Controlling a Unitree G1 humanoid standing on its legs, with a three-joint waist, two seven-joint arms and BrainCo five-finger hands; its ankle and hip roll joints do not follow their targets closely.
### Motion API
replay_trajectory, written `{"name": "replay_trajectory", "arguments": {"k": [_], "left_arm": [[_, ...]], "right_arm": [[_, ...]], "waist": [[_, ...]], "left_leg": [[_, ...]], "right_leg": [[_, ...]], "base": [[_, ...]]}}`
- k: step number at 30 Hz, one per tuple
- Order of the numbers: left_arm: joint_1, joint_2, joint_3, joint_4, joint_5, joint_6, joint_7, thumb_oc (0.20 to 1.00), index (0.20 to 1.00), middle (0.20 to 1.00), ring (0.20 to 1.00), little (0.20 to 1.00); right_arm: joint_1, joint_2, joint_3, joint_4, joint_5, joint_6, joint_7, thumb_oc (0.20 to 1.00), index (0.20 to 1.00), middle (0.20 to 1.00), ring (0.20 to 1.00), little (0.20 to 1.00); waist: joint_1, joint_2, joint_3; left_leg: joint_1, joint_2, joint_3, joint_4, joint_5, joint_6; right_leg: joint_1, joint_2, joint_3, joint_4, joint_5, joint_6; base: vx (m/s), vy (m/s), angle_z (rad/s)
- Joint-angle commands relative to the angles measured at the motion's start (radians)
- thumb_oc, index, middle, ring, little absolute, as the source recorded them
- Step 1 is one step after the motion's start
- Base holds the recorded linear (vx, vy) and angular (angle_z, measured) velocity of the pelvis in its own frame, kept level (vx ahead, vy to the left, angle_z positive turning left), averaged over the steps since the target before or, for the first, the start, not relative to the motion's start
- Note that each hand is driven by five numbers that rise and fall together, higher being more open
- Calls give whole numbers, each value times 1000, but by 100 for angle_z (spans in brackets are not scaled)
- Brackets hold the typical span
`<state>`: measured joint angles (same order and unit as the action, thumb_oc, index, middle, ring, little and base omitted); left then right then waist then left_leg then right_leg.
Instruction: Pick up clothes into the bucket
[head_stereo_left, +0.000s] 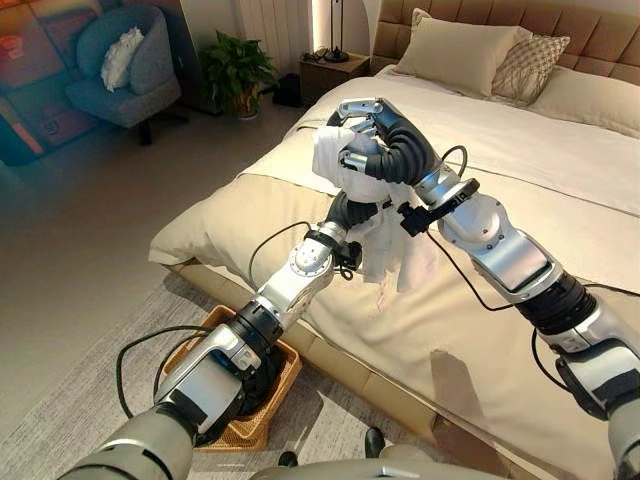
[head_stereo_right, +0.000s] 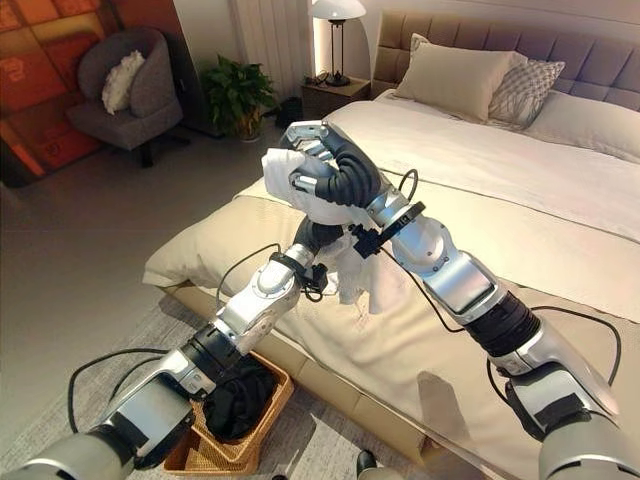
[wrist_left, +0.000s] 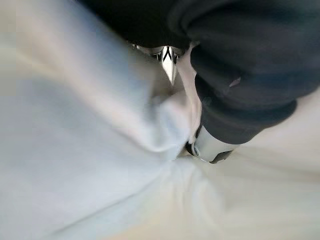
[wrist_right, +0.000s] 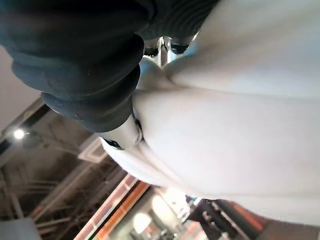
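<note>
We see the right hand (head_stereo_right: 325, 165) curled round a white garment (head_stereo_left: 385, 245), lifted above the bed (head_stereo_left: 520, 170). The left hand (head_stereo_left: 345, 212) looks buried in it; its fingers we cannot tell. The wicker basket (head_stereo_right: 262, 432) sits at seven o'clock, holding dark clothes (head_stereo_right: 240, 398).

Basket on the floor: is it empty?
No, the basket beside the bed already has dark clothes in it.

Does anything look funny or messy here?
Nothing is spilled or broken. The odd bit is the white garment bunched up above the bed, gripped by the right hand with the left hand under it, not yet in the basket, which holds dark clothes.
</note>
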<state>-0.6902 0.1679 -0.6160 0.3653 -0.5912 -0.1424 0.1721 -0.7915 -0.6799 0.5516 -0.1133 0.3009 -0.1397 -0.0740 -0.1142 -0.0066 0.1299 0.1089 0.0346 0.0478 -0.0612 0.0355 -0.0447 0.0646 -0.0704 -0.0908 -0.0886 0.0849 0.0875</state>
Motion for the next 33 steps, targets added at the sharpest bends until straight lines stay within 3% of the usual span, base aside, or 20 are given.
{"name": "replay_trajectory", "arguments": {"k": [1, 3, 4, 6, 7, 8, 9, 15, 18, 28, 29, 33], "left_arm": [[-29, -60, 4, -9, -99, -39, 19, 200, 200, 200, 200, 200], [-9, -65, 19, -23, -154, -48, 16, 200, 200, 200, 200, 200], [-3, -63, 22, -31, -152, -51, 16, 200, 200, 200, 200, 200], [9, -55, 30, -49, -152, -56, 20, 200, 200, 200, 200, 200], [13, -53, 37, -55, -160, -57, 21, 200, 200, 200, 200, 200], [13, -48, 47, -63, -167, -62, 23, 200, 200, 200, 200, 200], [18, -46, 48, -68, -166, -63, 25, 200, 200, 200, 200, 200], [51, -18, 109, -126, -195, -87, 44, 200, 200, 200, 200, 200], [114, 5, 187, -198, -201, -102, 61, 200, 200, 200, 200, 200], [261, 86, 389, -310, -131, -116, 67, 200, 200, 200, 200, 200], [306, 118, 459, -330, -83, -119, 60, 200, 200, 200, 200, 200], [349, 154, 532, -350, -29, -132, 62, 200, 200, 200, 200, 200]], "right_arm": [[-63, 36, -57, -121, 71, -66, -29, 200, 200, 200, 200, 200], [-60, 43, -54, -117, 76, -68, -35, 200, 200, 200, 200, 200], [-53, 47, -54, -115, 77, -69, -35, 316, 316, 316, 316, 316], [-44, 47, -61, -116, 74, -69, -38, 398, 398, 398, 398, 398], [-34, 48, -70, -114, 75, -70, -39, 567, 567, 567, 567, 567], [-25, 50, -79, -111, 72, -71, -45, 849, 849, 849, 849, 849], [-20, 53, -84, -114, 67, -70, -47, 1000, 1000, 1000, 1000, 1000], [57, 79, -161, -112, 64, -74, -80, 1000, 1000, 1000, 1000, 1000], [215, 125, -287, -120, 82, -80, -109, 1000, 1000, 1000, 1000, 1000], [607, 246, -541, -74, 24, -78, -148, 1000, 1000, 1000, 1000, 1000], [722, 292, -593, 0, 31, -81, -151, 1000, 1000, 1000, 1000, 1000], [820, 328, -614, 115, 29, -73, -132, 1000, 1000, 1000, 1000, 1000]], "waist": [[26, -63, -29], [26, -64, -30], [26, -64, -31], [25, -65, -32], [25, -65, -33], [23, -64, -34], [23, -64, -35], [20, -58, -37], [20, -57, -35], [16, -49, -30], [13, -47, -19], [12, -48, -6]], "left_leg": [[-67, -21, -54, 121, -69, 6], [-64, -20, -52, 119, -69, 6], [-63, -20, -51, 119, -70, 6], [-63, -18, -49, 119, -70, 6], [-62, -19, -49, 118, -71, 6], [-62, -19, -48, 118, -72, 6], [-61, -18, -48, 118, -73, 7], [-56, -17, -44, 123, -81, 9], [-56, -19, -45, 129, -88, 11], [-60, -20, -47, 144, -106, 16], [-67, -20, -48, 149, -107, 18], [-82, -22, -53, 161, -110, 18]], "right_leg": [[-18, -64, -54, 144, -80, 43], [-17, -63, -53, 143, -80, 43], [-17, -63, -52, 143, -81, 43], [-16, -62, -51, 143, -83, 42], [-16, -62, -49, 143, -83, 43], [-16, -62, -47, 143, -84, 43], [-15, -62, -47, 144, -84, 43], [-16, -62, -43, 148, -88, 43], [-17, -62, -41, 153, -94, 42], [-18, -60, -37, 160, -106, 41], [-25, -59, -36, 162, -107, 40], [-36, -59, -37, 169, -108, 38]], "base": [[0, 0, 0], [0, 0, 0], [0, 0, 0], [0, 0, 0], [0, 0, 0], [0, 0, 0], [0, 0, 0], [0, 0, 0], [0, 0, 0], [7, 4, 0], [0, 0, 0], [-16, 9, -2]]}}
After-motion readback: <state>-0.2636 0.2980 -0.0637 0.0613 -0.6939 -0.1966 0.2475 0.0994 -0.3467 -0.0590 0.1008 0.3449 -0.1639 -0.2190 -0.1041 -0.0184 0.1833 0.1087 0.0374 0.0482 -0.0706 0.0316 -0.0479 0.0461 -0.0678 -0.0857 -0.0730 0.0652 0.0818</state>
